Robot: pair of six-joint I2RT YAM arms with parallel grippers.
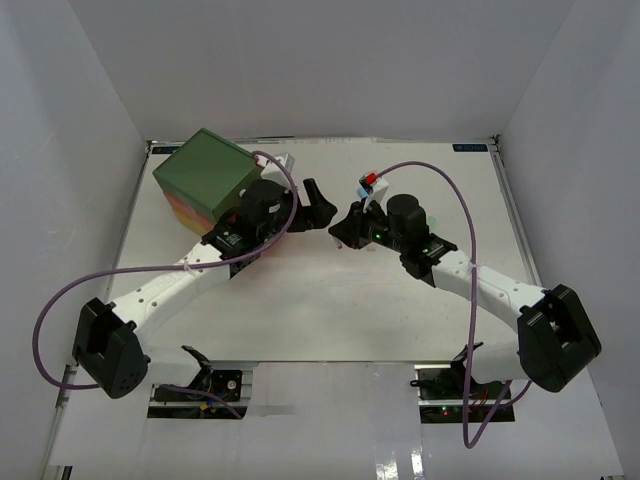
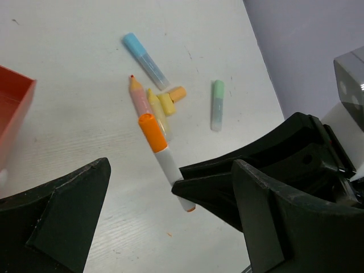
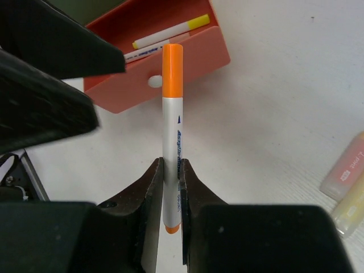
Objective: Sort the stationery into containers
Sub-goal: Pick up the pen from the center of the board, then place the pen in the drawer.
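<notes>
My right gripper (image 3: 172, 170) is shut on a white pen with an orange cap (image 3: 172, 108), gripping its lower barrel, cap pointing away. Past the pen stands the orange-red drawer (image 3: 193, 54), pulled open, white knob (image 3: 154, 81) in front, two pens (image 3: 170, 33) inside. The chest (image 1: 205, 170) has a green top. In the left wrist view the same pen (image 2: 161, 153) sits in the right gripper's black fingertips (image 2: 187, 185), between my left gripper's (image 2: 170, 170) wide-open fingers. Loose stationery lies beyond: blue marker (image 2: 145, 60), pink pen (image 2: 138, 96), yellow (image 2: 158, 111) and orange (image 2: 175, 95) stubs, mint marker (image 2: 217, 105).
The two grippers (image 1: 318, 200) (image 1: 350, 225) face each other closely at mid-table, right of the chest. A corner of the orange-red drawer (image 2: 11, 108) shows at the left of the left wrist view. White walls enclose the table on three sides.
</notes>
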